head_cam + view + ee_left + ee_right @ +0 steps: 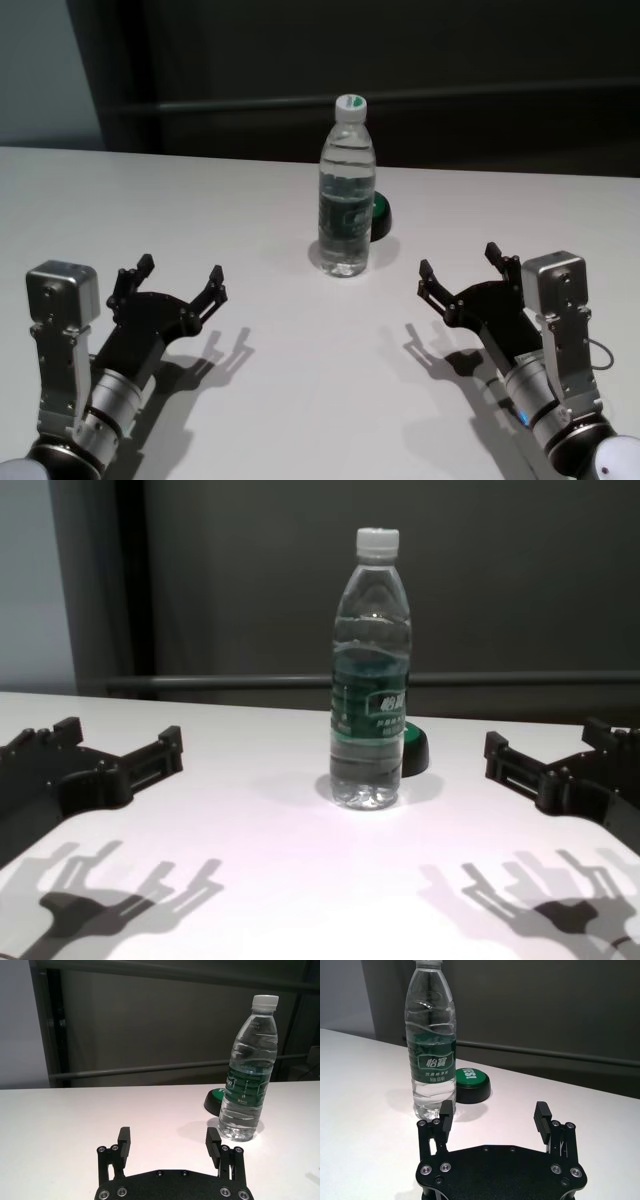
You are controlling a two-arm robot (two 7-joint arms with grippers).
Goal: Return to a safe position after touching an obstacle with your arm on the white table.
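Head view: bottle [346,190] stood upright on white table [200,190], apart from both arms
Left gripper [178,283]: fingers apart, empty
Right gripper [460,268]: fingers apart, empty
Risk: a careless sideways swing could tip the bottle

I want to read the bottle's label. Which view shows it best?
The right wrist view: the water bottle is closest, label lettering facing the camera. Chest shows the label smaller, left wrist shows it obliquely, head looks down on it.

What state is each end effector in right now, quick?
Left end effector: open, holding nothing, left of the tall clear plastic water bottle.
Right end effector: open, holding nothing, right of it.
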